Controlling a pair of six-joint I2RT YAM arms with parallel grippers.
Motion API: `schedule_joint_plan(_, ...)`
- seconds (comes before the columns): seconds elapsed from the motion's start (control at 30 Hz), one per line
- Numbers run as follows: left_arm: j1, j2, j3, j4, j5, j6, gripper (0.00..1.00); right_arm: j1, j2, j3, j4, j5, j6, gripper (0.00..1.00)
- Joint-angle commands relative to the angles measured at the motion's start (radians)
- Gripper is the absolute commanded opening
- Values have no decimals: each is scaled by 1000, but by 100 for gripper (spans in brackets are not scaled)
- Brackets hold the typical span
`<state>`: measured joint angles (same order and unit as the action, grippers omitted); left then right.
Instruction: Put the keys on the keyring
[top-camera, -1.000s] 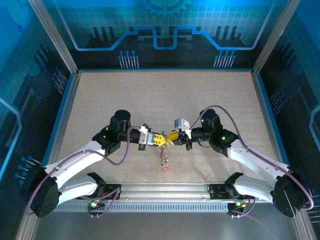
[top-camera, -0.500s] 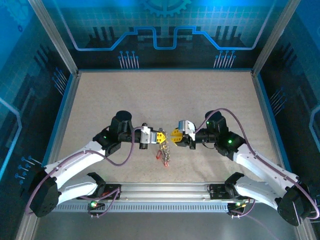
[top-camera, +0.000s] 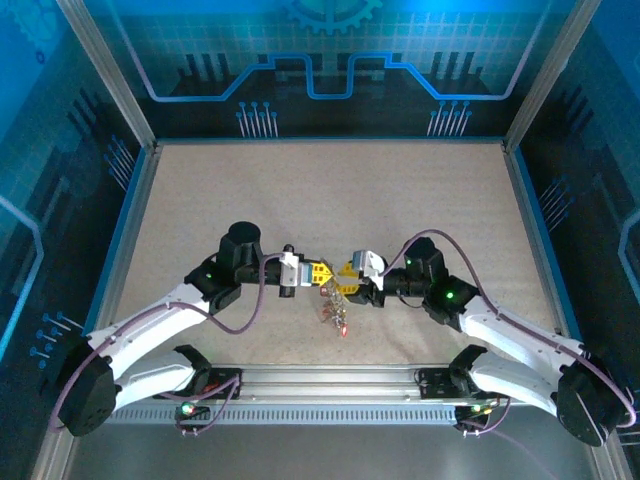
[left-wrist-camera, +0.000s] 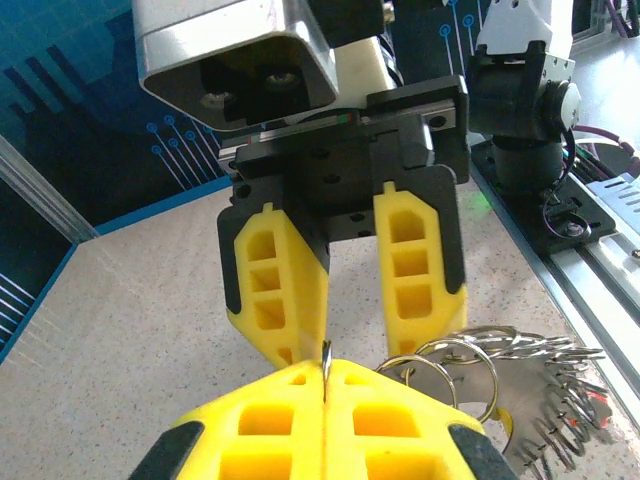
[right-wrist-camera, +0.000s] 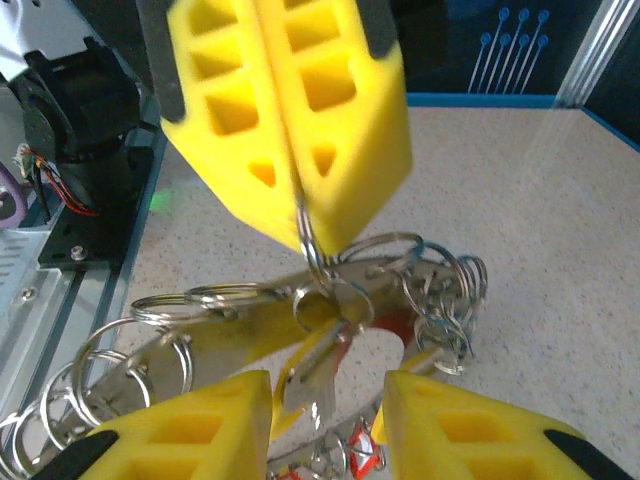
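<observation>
Keys (top-camera: 336, 312) and keyring (right-wrist-camera: 235, 335): bunched together, hanging just beneath the tips of the left gripper (top-camera: 319, 274) and in front of the right gripper (top-camera: 346, 281), over the table (top-camera: 300, 190). Cannot tell whether the lowest keys touch the tabletop.

Left gripper: yellow fingers (left-wrist-camera: 270, 420) pressed flat together, clamped on a thin wire ring (right-wrist-camera: 306, 238) at the top of the bunch, pinched at the very tips. Just below that pinch, meeting the keyring, a flat grey band curving away from the left gripper's tips toward the right gripper's fingers.

Right gripper: fingers (right-wrist-camera: 200, 430) apart, tip to tip with the left gripper, gap turned toward the pinched ring. Straddling the bunch in the right wrist view, with one silvery key blade hanging in the gap and the keyring's band crossing just ahead of both fingertips. Not closed on any of it.

Strung along the keyring: many small split rings (right-wrist-camera: 178, 352). Red heads (right-wrist-camera: 366, 462) lowest, farthest from the left gripper's clamp. In the left wrist view, toothed blades fanned out beside the left gripper's own fingers, just past the split rings.
</observation>
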<state>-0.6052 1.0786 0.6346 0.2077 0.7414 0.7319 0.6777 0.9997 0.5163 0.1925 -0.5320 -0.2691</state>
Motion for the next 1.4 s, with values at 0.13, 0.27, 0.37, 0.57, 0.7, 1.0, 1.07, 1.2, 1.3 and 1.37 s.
schedule_joint_plan(0.13, -2, -32, 0, 36, 50, -6, 0, 59, 69, -15, 115, 63, 20, 40)
schedule_joint_plan(0.27, -4, -31, 0, 35, 40, -6, 0, 75, 82, -26, 152, 156, 47, 40)
schedule_joint_plan(0.37, -3, -32, 0, 27, 42, -1, 0, 76, 83, -39, 160, 192, 44, 38)
schedule_joint_plan(0.57, -4, -25, 2, 22, 27, 0, 0, 108, 61, -63, 187, 273, 26, 29)
schedule_joint_plan(0.7, -3, -27, 2, 20, 12, 2, 0, 121, 42, -70, 182, 289, 6, 13)
schedule_joint_plan(1.0, -4, -7, 6, 2, -5, 19, 0, 117, -53, -55, 84, 305, -46, 0)
schedule_joint_plan(1.07, -3, 1, 11, -14, 3, 29, 0, 115, -61, -43, 51, 303, -63, 0)
schedule_joint_plan(1.2, -3, 8, 13, -24, -8, 33, 0, 112, -62, 1, -36, 320, -112, 0)
schedule_joint_plan(1.3, -4, 15, 17, -39, -7, 37, 0, 110, -70, 28, -84, 328, -150, 0)
schedule_joint_plan(1.37, -3, 15, 20, -47, -5, 39, 0, 110, -72, 47, -120, 337, -187, 0)
